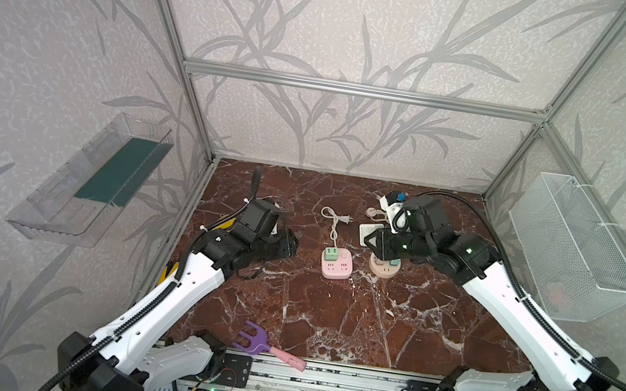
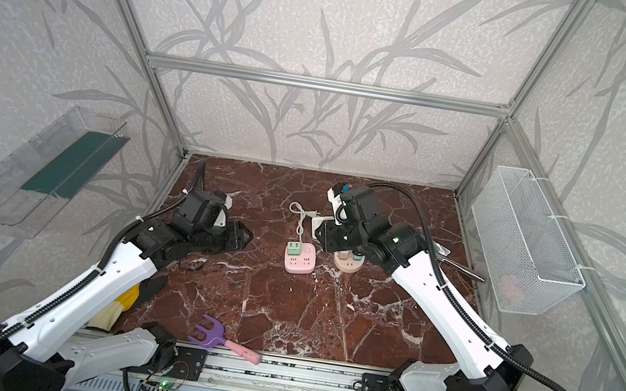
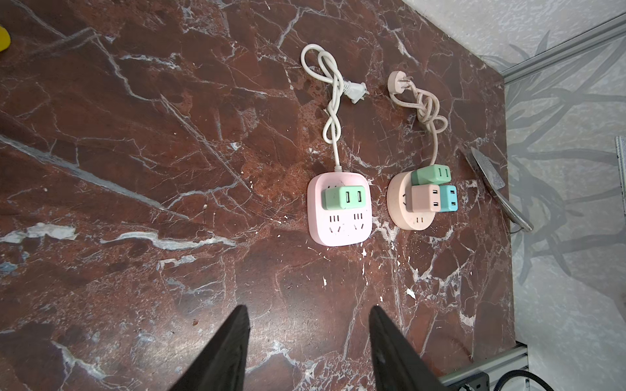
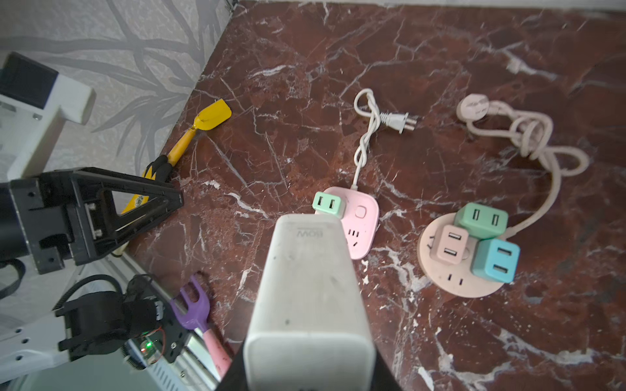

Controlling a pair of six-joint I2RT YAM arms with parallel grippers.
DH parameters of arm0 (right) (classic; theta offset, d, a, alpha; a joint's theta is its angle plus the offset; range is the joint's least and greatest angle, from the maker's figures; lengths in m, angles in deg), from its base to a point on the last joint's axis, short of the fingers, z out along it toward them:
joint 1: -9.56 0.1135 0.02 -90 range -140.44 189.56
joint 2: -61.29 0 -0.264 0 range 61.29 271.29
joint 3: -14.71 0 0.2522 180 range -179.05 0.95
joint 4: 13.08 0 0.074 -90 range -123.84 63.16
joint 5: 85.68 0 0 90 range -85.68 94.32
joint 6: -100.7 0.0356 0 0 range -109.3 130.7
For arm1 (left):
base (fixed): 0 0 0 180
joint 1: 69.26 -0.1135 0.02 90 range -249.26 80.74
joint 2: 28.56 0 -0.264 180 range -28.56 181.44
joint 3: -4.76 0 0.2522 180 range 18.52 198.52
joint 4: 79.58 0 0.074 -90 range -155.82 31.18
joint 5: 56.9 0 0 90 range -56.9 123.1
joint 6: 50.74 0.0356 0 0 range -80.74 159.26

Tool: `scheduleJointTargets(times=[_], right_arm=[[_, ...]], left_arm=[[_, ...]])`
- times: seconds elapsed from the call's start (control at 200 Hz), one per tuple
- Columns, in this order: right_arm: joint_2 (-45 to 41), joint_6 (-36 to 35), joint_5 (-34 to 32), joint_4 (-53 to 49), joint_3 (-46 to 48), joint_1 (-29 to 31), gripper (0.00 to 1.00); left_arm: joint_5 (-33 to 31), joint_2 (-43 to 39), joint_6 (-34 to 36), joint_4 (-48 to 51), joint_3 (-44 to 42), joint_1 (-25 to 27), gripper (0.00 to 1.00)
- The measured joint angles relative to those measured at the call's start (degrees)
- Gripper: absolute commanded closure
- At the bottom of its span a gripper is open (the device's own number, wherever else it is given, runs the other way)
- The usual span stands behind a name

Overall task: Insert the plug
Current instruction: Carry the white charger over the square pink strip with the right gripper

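Square socket block at table centre; round socket base just to its right; toy fork at front edge.

A purple toy rake with a pink handle lies at the near edge of the marble table. A yellow shovel lies along its left edge. A white wire basket hangs on the right, and a clear tray on the left.

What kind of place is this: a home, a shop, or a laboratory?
Most likely a robot test cell, not a home. A left arm and a right arm are mounted at the front of a marble-patterned table, inside an aluminium frame with wallpapered panels.
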Motion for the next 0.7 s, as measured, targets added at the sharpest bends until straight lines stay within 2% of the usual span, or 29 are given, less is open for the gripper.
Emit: scheduleJointTargets(times=[0.165,0.445,0.7], right_arm=[[7.19,1.49,3.15,-7.02,-6.64,-1.25,1.0],[18.53,2.36,2.08,-16.26,-16.87,-1.27,1.0],[24.59,3.28,1.05,-16.22,-15.63,-1.27,1.0]], left_arm=[[0.17,0.07,0.02,-0.85,-1.57,0.0,0.45],[0.55,0.46,1.6,-1.03,-2.95,0.0,0.46],[3.32,1.99,1.99,-1.29,-3.65,0.02,0.46]])
